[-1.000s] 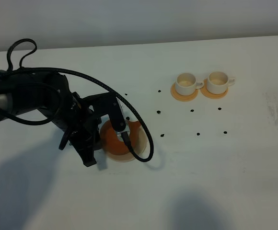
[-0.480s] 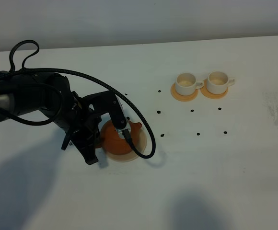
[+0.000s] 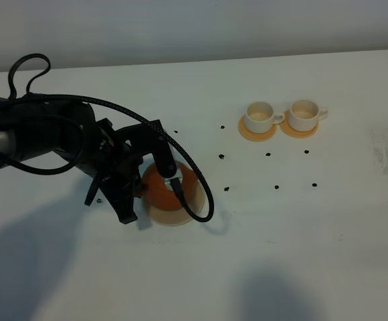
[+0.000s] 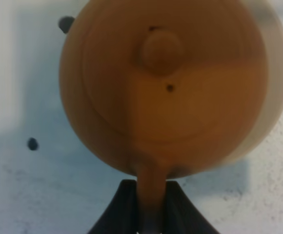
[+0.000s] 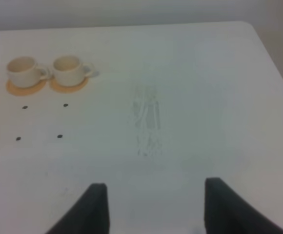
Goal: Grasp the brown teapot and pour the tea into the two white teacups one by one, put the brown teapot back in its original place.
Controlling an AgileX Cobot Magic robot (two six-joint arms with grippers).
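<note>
L hand (image 4: 150, 199) clamped on the brown teapot (image 4: 171, 87) by its handle. Pot sits over the tan disc (image 3: 174, 219), left part of the surface (image 3: 281, 254). Touching or just lifted, I can't tell, wrist cam is blurred. R hand (image 5: 151, 192) apart, empty. White teacups (image 3: 259, 117) well apart from the pot.

White table (image 3: 328, 234) with scattered black dots (image 3: 221, 156) and a faint scuff (image 3: 385, 160).

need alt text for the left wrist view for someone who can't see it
Close overhead view of the brown teapot, slightly blurred, its handle pinched between the dark fingers of the left hand. A pale tan disc shows beneath it on a white table with small black dots.
</note>
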